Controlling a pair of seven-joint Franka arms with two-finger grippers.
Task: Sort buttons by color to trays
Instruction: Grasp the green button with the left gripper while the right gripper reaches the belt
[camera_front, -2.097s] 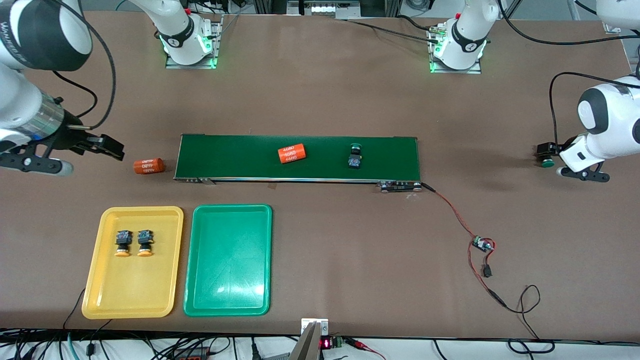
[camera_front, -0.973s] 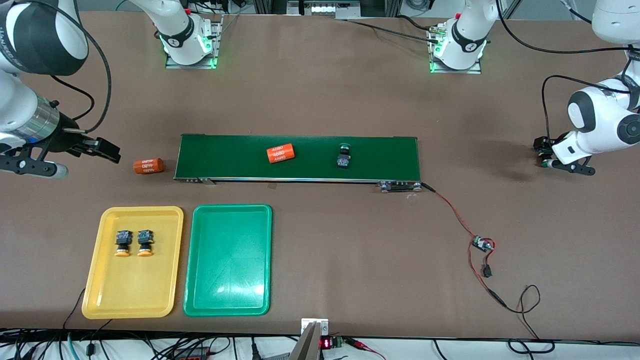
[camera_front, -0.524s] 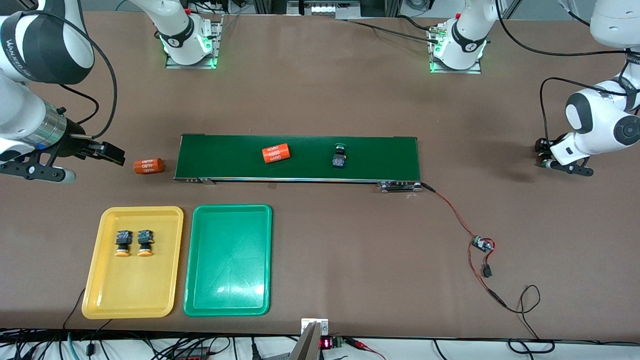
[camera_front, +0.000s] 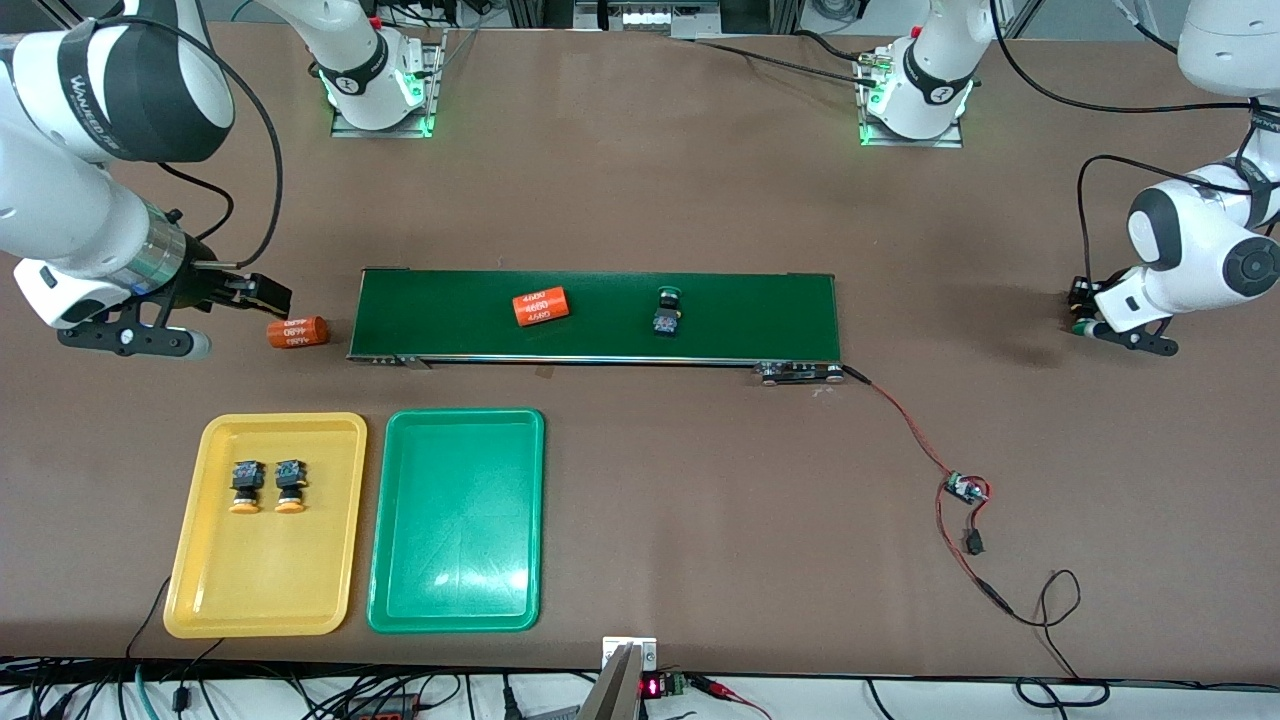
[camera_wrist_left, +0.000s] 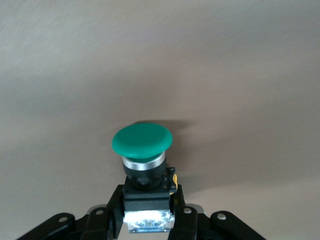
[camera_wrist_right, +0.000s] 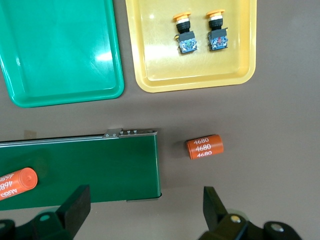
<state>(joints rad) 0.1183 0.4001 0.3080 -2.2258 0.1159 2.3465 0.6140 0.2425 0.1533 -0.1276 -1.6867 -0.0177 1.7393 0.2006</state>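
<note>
My left gripper (camera_front: 1082, 306) is shut on a green-capped button (camera_wrist_left: 142, 141), held low over the bare table at the left arm's end; its cap also shows in the front view (camera_front: 1080, 326). A second green-capped button (camera_front: 666, 310) lies on the conveyor belt (camera_front: 760, 310). Two yellow-capped buttons (camera_front: 245, 485) (camera_front: 290, 485) lie in the yellow tray (camera_front: 265, 590). The green tray (camera_front: 457, 540) beside it holds nothing. My right gripper (camera_front: 258, 294) is open and empty, over the table by the conveyor's end; in the right wrist view (camera_wrist_right: 145, 210) both trays show.
An orange "4680" cylinder (camera_front: 297, 331) lies on the table just below my right gripper, and another one (camera_front: 540, 306) lies on the belt. A red wire and small circuit board (camera_front: 965, 489) trail from the conveyor's end toward the front edge.
The belt has carried the cylinder and the green button toward the right arm's end. My right gripper has moved closer to the loose cylinder. My left gripper has come down and closed on its button.
</note>
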